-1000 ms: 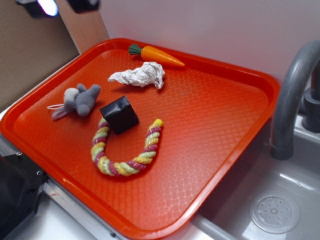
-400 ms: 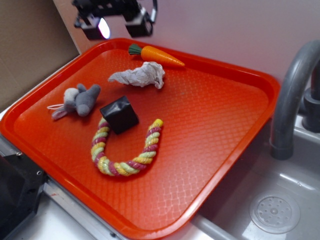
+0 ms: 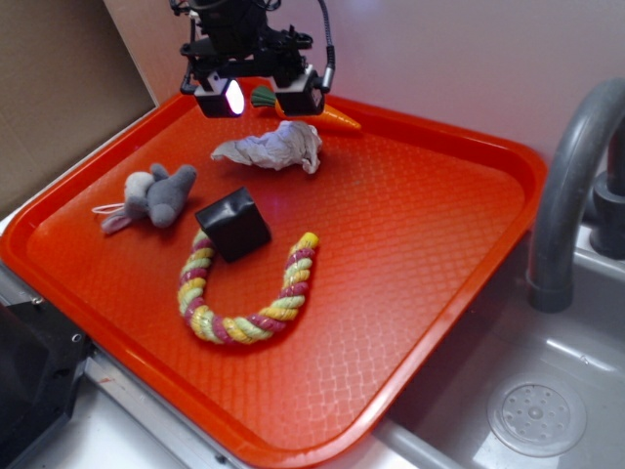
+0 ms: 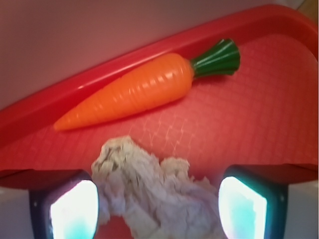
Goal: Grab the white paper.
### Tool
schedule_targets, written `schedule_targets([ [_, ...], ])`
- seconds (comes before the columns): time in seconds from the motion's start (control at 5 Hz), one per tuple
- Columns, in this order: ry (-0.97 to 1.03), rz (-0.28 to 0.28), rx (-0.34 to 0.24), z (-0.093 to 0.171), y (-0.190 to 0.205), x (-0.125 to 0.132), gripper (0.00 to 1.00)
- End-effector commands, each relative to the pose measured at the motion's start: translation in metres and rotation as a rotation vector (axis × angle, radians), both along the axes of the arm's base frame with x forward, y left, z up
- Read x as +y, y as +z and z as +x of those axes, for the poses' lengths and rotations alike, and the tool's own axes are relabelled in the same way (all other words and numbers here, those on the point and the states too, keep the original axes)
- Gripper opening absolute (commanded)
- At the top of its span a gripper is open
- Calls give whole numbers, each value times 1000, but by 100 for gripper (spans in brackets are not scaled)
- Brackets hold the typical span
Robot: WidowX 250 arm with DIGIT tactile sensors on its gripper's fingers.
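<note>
The hand (image 3: 258, 97) is held released above the white paper (image 3: 273, 148) (near the tray's (image 3: 439, 244) far edge).

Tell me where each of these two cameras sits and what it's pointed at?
Exterior: off the robot, high at the tray's near corner, looking down across it; shows the gripper hanging open above the white paper.
Wrist: on the arm, looking down between the fingertips at the paper.
Shared: paper, toy carrot, tray, gripper.
</note>
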State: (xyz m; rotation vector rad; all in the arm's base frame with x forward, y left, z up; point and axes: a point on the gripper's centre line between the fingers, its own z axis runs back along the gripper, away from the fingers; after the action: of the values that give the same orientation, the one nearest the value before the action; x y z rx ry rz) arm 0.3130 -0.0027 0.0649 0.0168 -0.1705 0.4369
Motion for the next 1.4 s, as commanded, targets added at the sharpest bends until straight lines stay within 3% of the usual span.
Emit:
schedule_targets([
  [0.0,-46,-27,17,2,-12,-5,100],
  [0.2,-74,-38,46,-8,-25,-15,100],
  [0.4,-60,-43,58,15,-25,1,100],
  [0.6,-67,-12,68,-7,-32,-11,100],
  [0.8,-59,-6,68,-11,-32,-12,0],
  [1.2,-97,19,65,-11,-10,-4,0],
])
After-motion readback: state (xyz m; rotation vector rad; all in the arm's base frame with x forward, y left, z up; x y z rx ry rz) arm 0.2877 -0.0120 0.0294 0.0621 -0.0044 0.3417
